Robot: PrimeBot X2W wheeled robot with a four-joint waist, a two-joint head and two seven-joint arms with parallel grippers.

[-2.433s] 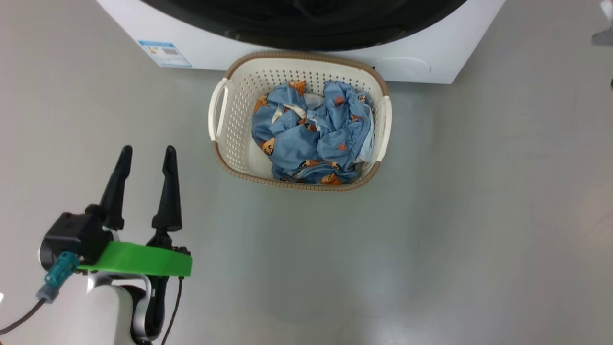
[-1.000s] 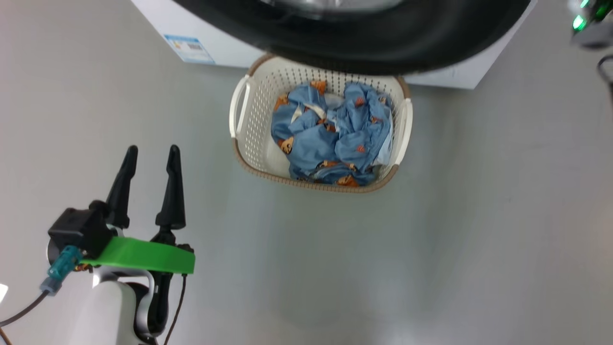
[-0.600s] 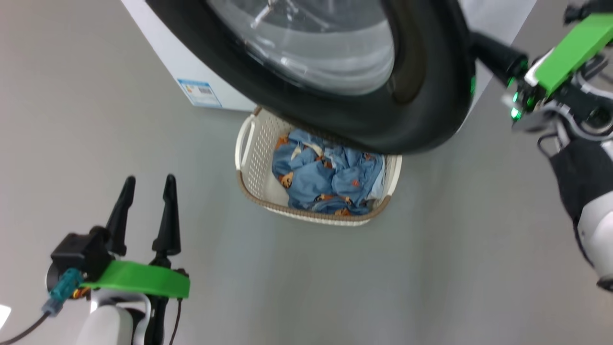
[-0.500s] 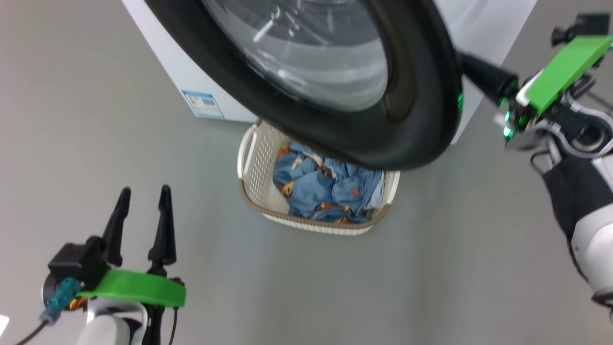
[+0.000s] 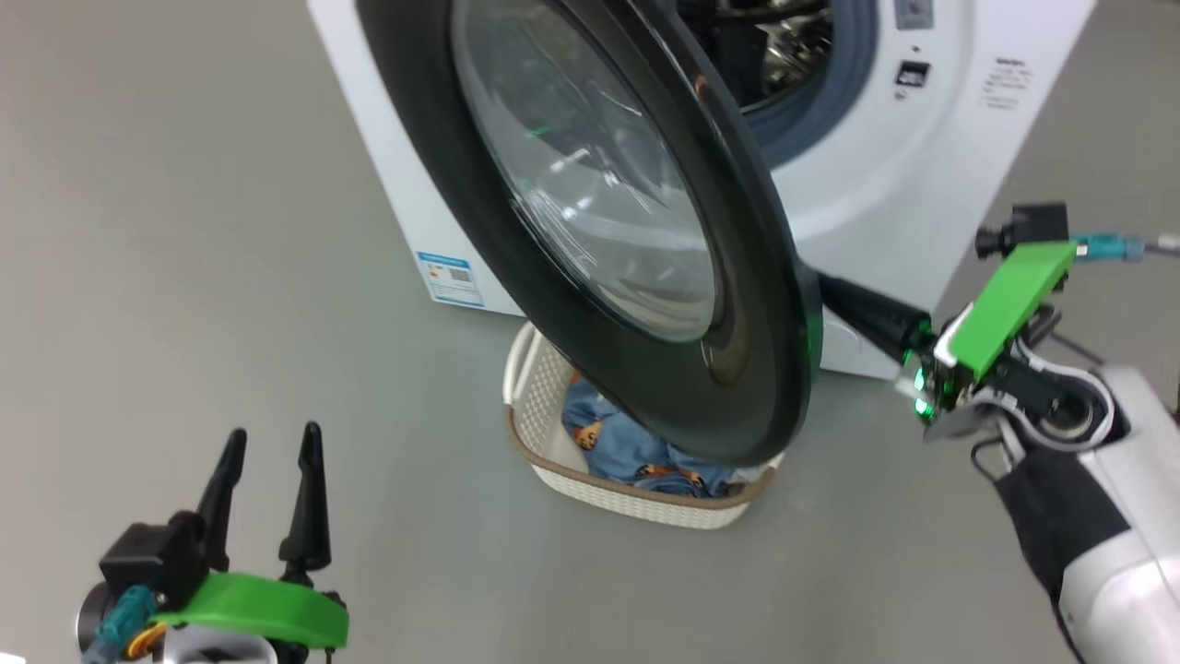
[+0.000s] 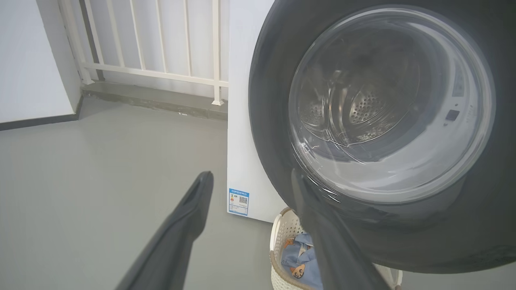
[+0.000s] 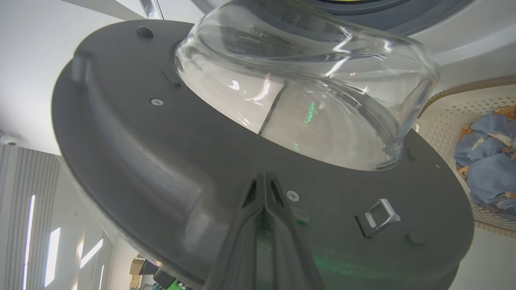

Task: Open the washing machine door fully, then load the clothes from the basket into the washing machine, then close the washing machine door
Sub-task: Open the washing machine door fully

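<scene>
Evidently, the door was found partly open, the right gripper pressed together against its inner face. The left gripper was held spread, empty.

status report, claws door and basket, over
Left claw open, idle. Right claw shut, tips on inner face of washing machine door. Door part open, overhanging the basket; clothes inside it.

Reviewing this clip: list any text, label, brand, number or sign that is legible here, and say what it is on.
Nothing here can be quoted as read.
Blue label sticker, low on the washing machine's white front: a code square and fine print, too small to read.
Grey print, higher on the same front: blurred, unreadable.
Small dark badge beside that print: no legible characters.
</scene>
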